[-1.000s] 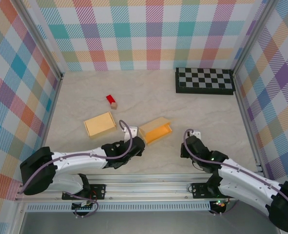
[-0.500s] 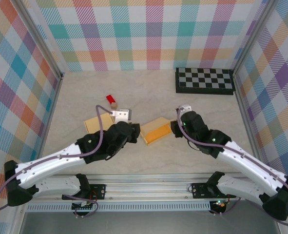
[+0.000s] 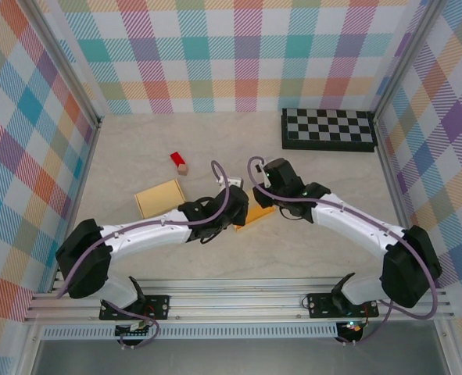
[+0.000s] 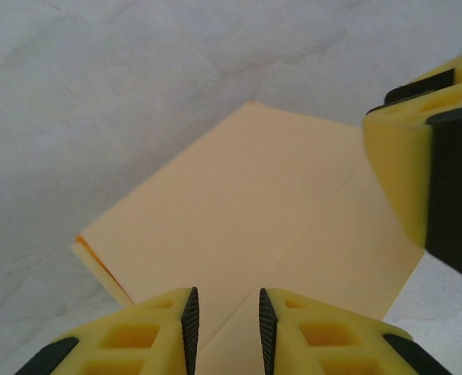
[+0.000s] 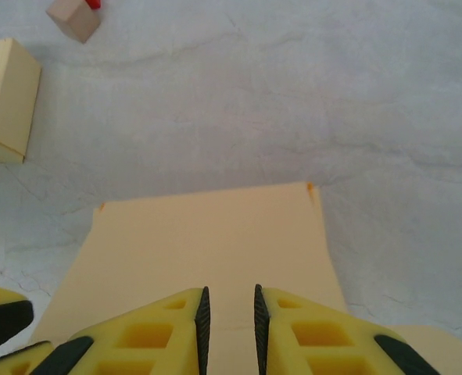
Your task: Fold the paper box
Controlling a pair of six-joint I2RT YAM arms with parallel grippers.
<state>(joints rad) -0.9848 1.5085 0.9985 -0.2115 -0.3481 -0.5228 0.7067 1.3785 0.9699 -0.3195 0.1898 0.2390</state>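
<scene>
Paper box [image 3: 256,216] at centre of the overhead frame, lying on the desk [image 3: 332,180], both arms meeting over it. We see left claw [image 4: 228,301] and right claw [image 5: 231,301] each narrowly parted above its tan sheet; neither pinches it.

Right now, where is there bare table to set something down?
Free: table between red block and checkerboard, and the patch in front of the checkerboard. Crowded: the centre, where left gripper and right gripper meet over the paper box, beside the second box.
</scene>
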